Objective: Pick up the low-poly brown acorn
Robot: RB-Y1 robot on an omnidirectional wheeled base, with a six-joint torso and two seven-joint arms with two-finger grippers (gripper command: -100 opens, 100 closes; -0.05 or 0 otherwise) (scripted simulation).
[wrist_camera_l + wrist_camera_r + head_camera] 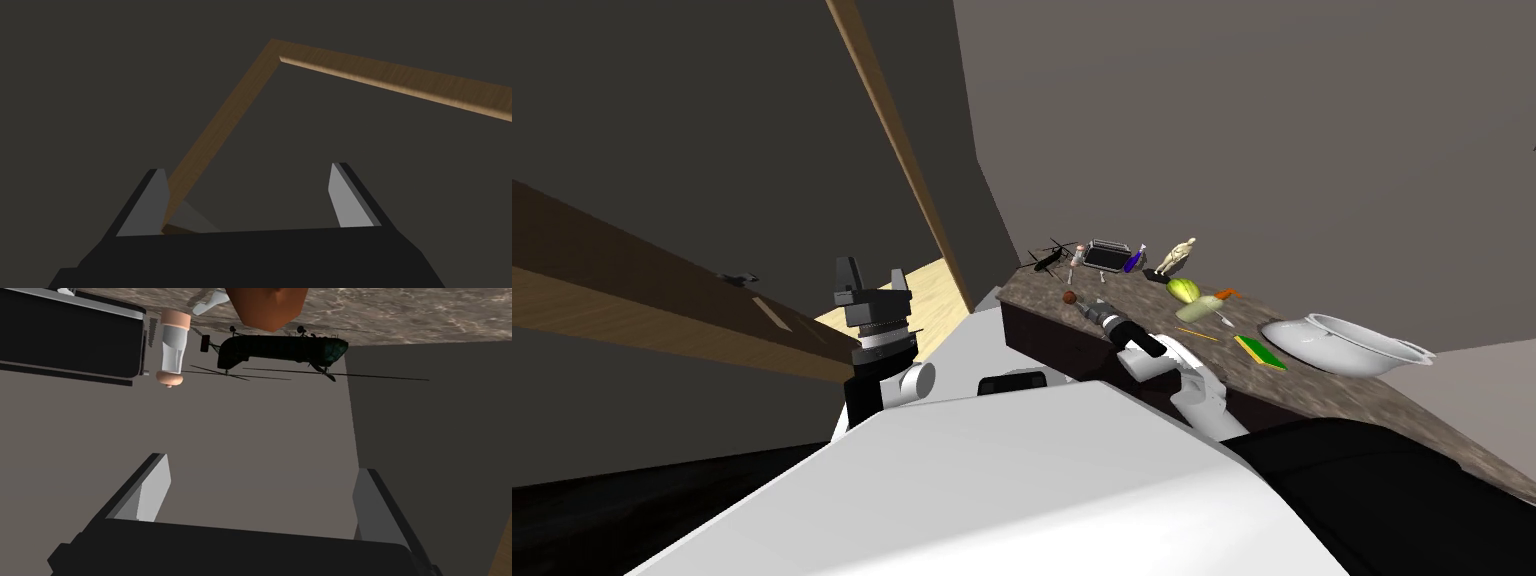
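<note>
Right pincer point(262, 465) gapes wide just short of the brown acorn point(270, 308), aimed to straddle it. Left pincer point(250, 167) idles, wide.

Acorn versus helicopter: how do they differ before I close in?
The acorn is orange-brown, small and faceted. The helicopter is near-black, long and has thin rotor blades. The acorn lies nearer the open right gripper, while the helicopter sits beyond it at the counter's far corner. Both rest on the counter, and neither is gripped.
</note>
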